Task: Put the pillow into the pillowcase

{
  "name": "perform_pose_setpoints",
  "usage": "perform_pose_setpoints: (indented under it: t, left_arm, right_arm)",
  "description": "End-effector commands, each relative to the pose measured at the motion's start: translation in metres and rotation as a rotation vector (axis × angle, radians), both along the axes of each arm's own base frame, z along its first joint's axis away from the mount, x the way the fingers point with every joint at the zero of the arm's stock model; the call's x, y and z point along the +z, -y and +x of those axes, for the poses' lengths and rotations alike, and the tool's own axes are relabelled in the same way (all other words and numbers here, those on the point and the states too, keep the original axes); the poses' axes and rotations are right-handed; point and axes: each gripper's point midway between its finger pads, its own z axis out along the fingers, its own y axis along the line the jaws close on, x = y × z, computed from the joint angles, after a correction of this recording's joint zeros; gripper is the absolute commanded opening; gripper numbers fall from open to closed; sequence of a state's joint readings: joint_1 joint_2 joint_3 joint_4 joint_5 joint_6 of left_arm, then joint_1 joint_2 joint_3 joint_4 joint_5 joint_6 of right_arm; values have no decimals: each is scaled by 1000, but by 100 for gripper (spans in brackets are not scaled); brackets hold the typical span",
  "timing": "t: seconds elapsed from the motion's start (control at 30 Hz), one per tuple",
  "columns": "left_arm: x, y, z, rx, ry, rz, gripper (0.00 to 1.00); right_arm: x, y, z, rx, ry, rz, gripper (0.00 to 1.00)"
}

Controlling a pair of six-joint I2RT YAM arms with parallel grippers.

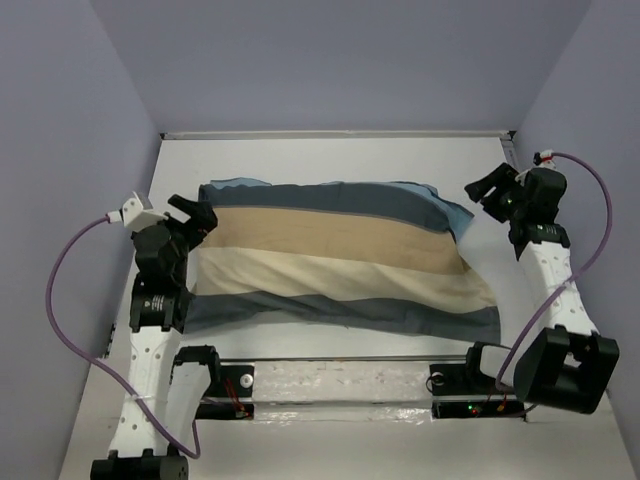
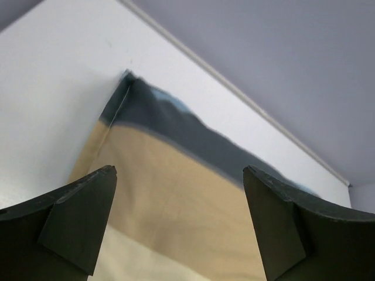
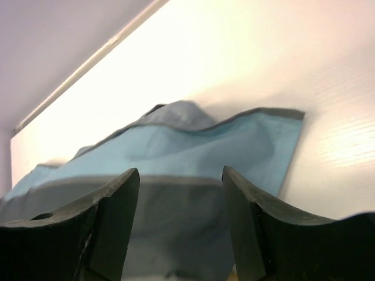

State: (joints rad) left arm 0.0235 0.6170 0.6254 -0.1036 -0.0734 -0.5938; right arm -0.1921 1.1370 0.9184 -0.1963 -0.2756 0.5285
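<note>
— Top external view: where is the pillowcase (image 1: pixel 340 255)?
— Centre of the table (image 1: pixel 330 160), striped face up.
— End effectors?
— Left gripper (image 1: pixel 197 217) released, at its left end. Right gripper (image 1: pixel 488 190) released, by its far-right corner.

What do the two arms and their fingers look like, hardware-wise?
Identical pair: the left arm and right arm have white links and black joint housings. A purple cable loops outside each arm, into a white plug at the wrist. The fingers are matte black, thick wedges.
</note>
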Motion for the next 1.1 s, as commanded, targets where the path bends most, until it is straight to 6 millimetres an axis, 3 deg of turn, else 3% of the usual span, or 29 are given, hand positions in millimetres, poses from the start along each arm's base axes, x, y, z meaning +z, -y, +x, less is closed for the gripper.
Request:
perform_pose_setpoints:
  t: [0.0, 0.03, 0.07, 0.13, 0.17, 0.23, 0.27, 0.33, 0.37, 0.4, 0.47, 0.5, 0.57, 0.6, 0.73, 0.9, 0.97, 1.0, 1.03, 1.07]
  left_arm:
    - [56, -10, 42, 33, 127, 38, 99]
    - [65, -6, 54, 5, 137, 31, 99]
    - [64, -4, 65, -12, 128, 20, 99]
    - [36, 0, 98, -49, 48, -9, 99]
    - [20, -6, 119, -54, -9, -19, 99]
    - [3, -18, 137, -41, -59, -17, 99]
    - [-15, -33, 153, -23, -109, -25, 99]
    - [-31, -41, 165, -47, -152, -47, 99]
    - [-30, -54, 173, -39, -148, -46, 99]
    - [-53, -59, 182, -47, -195, -68, 99]
    - [-57, -52, 193, -128, -169, -107, 99]
    - [-69, -54, 201, -141, -172, -141, 99]
    - [-68, -45, 212, -203, -138, -186, 99]
    - [-80, -41, 215, -224, -153, -208, 99]
    - [-94, -37, 225, -253, -151, -248, 99]
    - [-106, -30, 237, -294, -121, -307, 92]
    - [-105, -24, 237, -315, -98, -347, 69]
    - [-101, -25, 240, -318, -71, -349, 49]
    - [-101, -24, 240, -315, -67, -364, 18]
    - [-98, -24, 240, -320, -55, -366, 9]
  right_arm:
    - [-28, 33, 30, -96, -69, 6, 61]
    - [-46, 37, 34, -111, -106, 6, 59]
    - [-45, 38, 36, -118, -95, 5, 59]
    - [-66, 42, 42, -124, -147, 4, 59]
    - [-78, 43, 46, -130, -172, 11, 59]
    - [-89, 43, 50, -119, -196, 16, 63]
    - [-98, 43, 52, -115, -214, 21, 64]
    - [-108, 44, 54, -116, -232, 17, 69]
    - [-113, 45, 54, -118, -243, 14, 71]
    - [-119, 48, 54, -126, -258, 3, 73]
    - [-123, 50, 56, -136, -265, -2, 78]
    - [-124, 51, 56, -139, -269, -3, 79]
    - [-133, 55, 58, -152, -289, 7, 82]
    - [-135, 55, 60, -151, -292, 14, 82]
    - [-145, 61, 68, -166, -304, 22, 79]
    - [-164, 63, 80, -173, -344, 50, 74]
    - [-164, 58, 88, -142, -335, 78, 65]
    - [-165, 55, 91, -137, -329, 100, 60]
    - [-172, 50, 89, -121, -342, 123, 41]
    - [-166, 51, 98, -121, -299, 122, 33]
